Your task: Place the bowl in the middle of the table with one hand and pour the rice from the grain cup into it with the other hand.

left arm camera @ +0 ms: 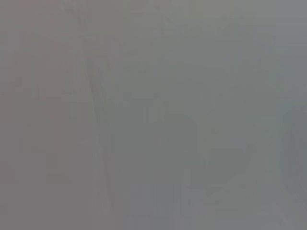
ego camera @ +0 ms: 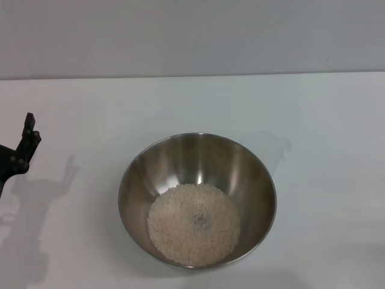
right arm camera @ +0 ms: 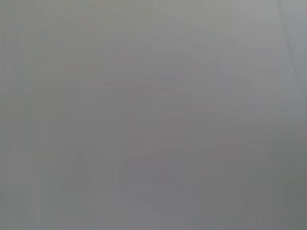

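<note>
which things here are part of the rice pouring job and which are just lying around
Job:
bowl, mid-table
rice, heaped in the bowl
left gripper, at the table's left edge

Lying about:
nothing else on the table; no cup in view

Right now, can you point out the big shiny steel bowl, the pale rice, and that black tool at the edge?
Large round stainless-steel bowl (ego camera: 133, 180): head view, bare inner wall on its left side.
Off-white rice heap (ego camera: 180, 232): head view, grains at the bowl's bottom.
Black left tool (ego camera: 25, 144): head view, its visible tip.
</note>
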Controlling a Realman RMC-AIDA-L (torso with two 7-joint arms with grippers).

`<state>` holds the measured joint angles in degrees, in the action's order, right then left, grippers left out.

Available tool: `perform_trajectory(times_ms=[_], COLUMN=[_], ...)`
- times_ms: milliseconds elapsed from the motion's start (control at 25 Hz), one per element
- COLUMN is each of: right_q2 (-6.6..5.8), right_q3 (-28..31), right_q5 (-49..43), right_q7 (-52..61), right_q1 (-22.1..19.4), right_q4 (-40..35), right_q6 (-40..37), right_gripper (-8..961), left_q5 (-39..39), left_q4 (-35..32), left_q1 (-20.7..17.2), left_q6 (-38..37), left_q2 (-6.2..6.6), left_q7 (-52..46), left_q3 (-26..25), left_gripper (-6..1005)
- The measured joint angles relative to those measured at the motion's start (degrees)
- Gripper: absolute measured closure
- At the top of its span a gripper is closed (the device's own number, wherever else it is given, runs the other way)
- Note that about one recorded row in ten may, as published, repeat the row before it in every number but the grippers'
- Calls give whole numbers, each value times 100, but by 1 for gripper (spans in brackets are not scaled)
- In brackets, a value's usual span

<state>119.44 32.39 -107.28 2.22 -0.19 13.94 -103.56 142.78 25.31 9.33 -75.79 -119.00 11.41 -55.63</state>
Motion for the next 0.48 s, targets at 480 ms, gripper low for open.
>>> perform_trajectory(times_ms=[480], right_q2=[9], right_q3=[-8], right_q5=[6], right_q7=[-7], right_q1=[43], right_q4=[-32], right_q6=[16], right_gripper=[130], left_q5=[-48], left_q4=[0], left_q1=[-67], left_q6=[20], left_q2=[0], left_q7=[-8], left_q3=[-12], left_gripper=[152])
